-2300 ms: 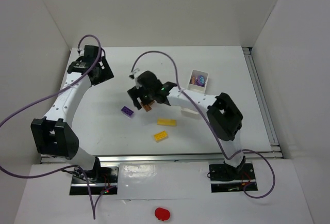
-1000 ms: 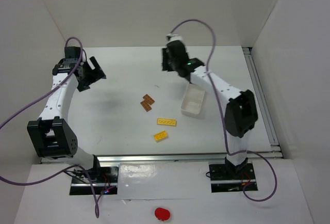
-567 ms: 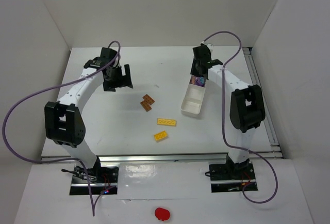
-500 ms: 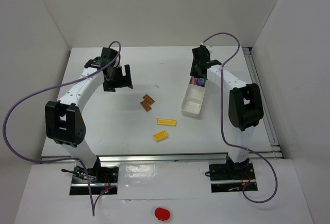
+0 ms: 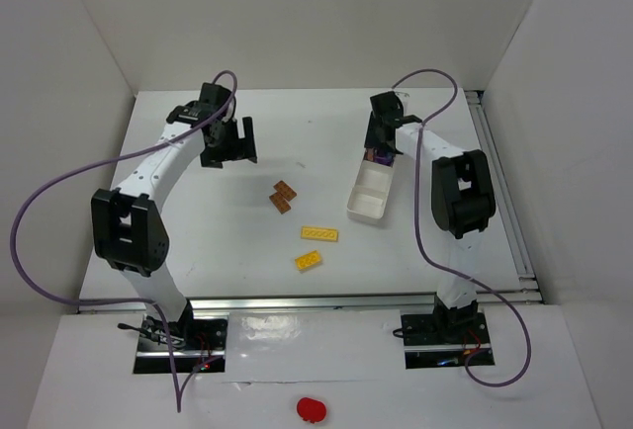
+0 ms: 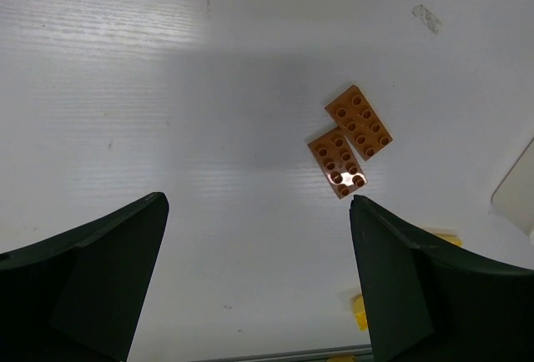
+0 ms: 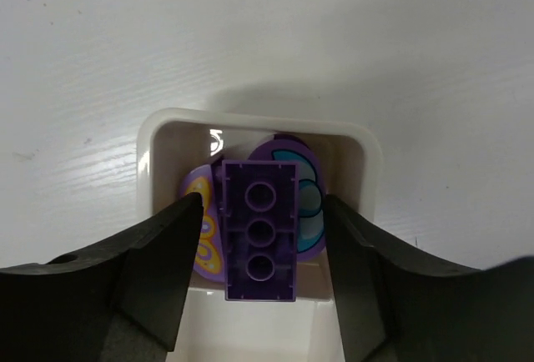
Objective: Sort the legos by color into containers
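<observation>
Only my right wrist view shows the purple lego [image 7: 259,230] between the right tool's [image 7: 263,203] parted fingers [image 7: 154,283] over the tray [image 7: 250,117]; left tool [image 6: 259,203] spread

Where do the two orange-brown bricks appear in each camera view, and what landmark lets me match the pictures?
Top external: the orange-brown bricks lie just left of centre, left of the white tray.
Left wrist: right of centre, side by side; the tray's corner shows at the right edge.
Right wrist: not in it.
Shared landmark: the white tray, whose end compartment's rim sits mid-frame in the right wrist view.
</observation>
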Robot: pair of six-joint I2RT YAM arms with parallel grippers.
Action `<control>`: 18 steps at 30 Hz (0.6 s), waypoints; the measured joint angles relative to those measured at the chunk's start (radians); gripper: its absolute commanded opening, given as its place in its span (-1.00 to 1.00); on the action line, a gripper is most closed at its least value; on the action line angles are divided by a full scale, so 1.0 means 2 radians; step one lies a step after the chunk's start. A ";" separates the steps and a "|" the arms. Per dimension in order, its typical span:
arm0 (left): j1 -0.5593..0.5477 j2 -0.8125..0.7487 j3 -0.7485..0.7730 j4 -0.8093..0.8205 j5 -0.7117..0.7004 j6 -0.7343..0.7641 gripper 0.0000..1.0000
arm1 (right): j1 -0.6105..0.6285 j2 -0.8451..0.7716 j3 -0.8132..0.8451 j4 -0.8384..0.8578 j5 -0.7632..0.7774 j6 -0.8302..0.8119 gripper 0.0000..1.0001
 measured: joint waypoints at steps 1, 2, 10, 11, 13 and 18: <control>-0.002 0.001 0.002 -0.002 0.000 0.000 1.00 | 0.000 0.000 0.003 0.000 0.000 0.001 0.41; -0.003 0.003 0.005 -0.003 -0.001 0.000 1.00 | 0.000 0.000 0.006 0.001 0.001 0.002 0.41; -0.008 0.008 0.012 -0.010 -0.008 0.000 1.00 | 0.009 -0.040 -0.010 -0.001 0.000 0.002 0.42; -0.008 0.008 0.013 -0.011 -0.009 0.000 1.00 | 0.013 -0.057 -0.017 -0.001 -0.003 0.002 0.42; -0.009 0.008 0.013 -0.011 -0.016 -0.001 1.00 | 0.028 -0.101 -0.042 0.009 -0.016 0.001 0.42; -0.003 0.008 0.014 -0.014 -0.038 -0.009 1.00 | 0.101 -0.185 -0.091 0.036 -0.071 -0.016 0.45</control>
